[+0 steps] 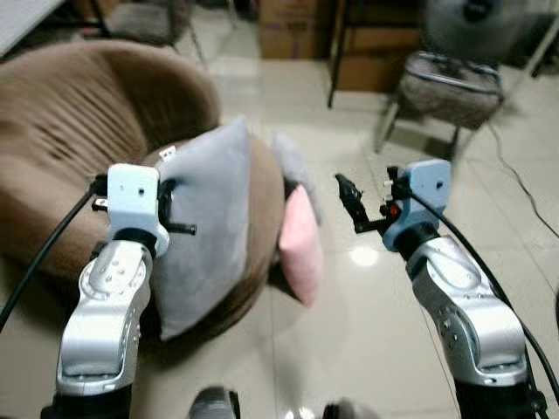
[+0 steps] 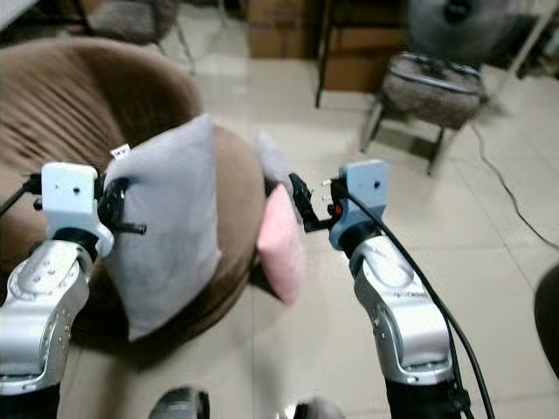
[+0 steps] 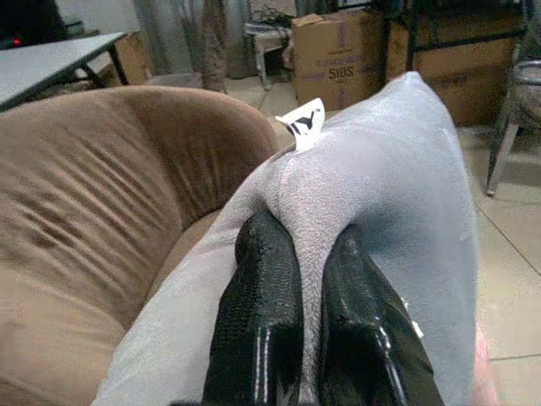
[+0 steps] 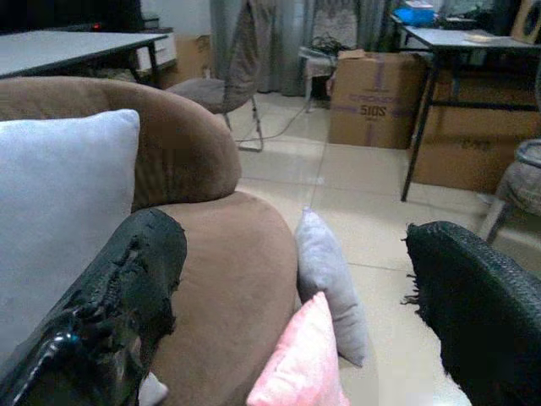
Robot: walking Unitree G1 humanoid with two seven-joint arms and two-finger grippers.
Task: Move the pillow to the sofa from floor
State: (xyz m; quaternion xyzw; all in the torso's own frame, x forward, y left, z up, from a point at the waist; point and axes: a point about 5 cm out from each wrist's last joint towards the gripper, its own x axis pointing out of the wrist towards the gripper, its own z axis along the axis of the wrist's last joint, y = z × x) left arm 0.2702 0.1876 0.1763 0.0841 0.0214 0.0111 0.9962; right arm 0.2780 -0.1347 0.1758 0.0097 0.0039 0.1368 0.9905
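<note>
Held up over the sofa seat with left gripper fingers pinched on one edge, right gripper fingers wide apart, so grey pillow might slip and tumble to the floor.

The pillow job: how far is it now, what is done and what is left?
Partly done. The left gripper is shut on the grey pillow, holding it over the brown sofa; it is not released yet. The right gripper is open, holding nothing. A pink pillow and a small grey pillow lean against the sofa.
</note>
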